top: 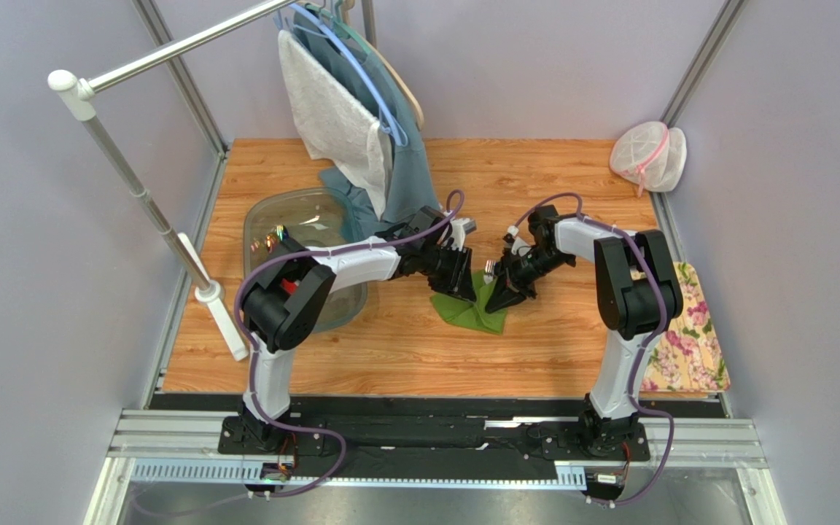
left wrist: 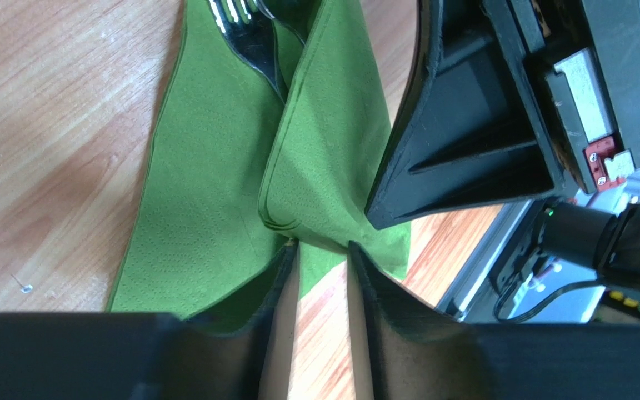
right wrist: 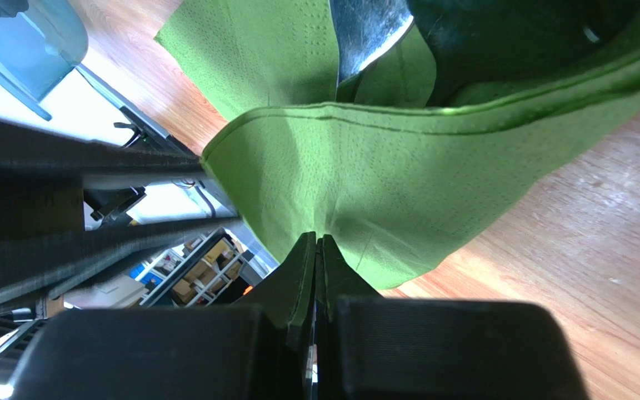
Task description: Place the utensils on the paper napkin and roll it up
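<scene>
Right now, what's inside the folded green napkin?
A shiny fork lies inside the paper napkin, its tines showing at the open end. The folded-over flap covers the rest, so its handle and most of another utensil cannot be seen.

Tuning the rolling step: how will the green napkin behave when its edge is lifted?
Probably floppy: the paper napkin drapes in a soft curve from where the right gripper pinches it. Likely light, so it may slide on the table unless the fork lying on it holds it. Thin paper might tear if tugged.
</scene>
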`<state>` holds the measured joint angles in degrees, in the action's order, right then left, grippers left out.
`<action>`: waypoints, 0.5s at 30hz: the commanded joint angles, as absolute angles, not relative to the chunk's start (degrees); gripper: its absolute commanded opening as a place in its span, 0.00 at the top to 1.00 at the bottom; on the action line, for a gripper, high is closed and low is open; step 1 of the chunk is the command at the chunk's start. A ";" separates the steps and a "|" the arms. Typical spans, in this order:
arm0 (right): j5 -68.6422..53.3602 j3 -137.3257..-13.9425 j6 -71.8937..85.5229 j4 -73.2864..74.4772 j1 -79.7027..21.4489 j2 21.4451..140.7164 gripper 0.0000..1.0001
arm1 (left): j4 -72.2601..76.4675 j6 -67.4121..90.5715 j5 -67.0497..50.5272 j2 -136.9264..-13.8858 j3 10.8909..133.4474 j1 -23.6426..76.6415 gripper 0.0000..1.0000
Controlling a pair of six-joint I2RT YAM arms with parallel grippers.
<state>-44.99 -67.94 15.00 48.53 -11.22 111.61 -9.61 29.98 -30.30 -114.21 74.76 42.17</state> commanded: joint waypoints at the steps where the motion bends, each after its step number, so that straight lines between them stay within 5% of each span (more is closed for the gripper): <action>1: -44.38 -68.55 15.29 47.64 -11.51 110.83 1.00 | -7.91 30.32 -29.36 -114.43 76.38 41.84 0.83; 4: -44.47 -68.73 14.77 48.43 -11.60 110.04 1.00 | -7.91 29.80 -28.30 -114.35 75.76 41.57 1.00; 15: -44.65 -65.66 12.83 49.58 -13.88 107.49 0.96 | -6.77 27.68 -25.84 -114.61 74.18 41.14 1.00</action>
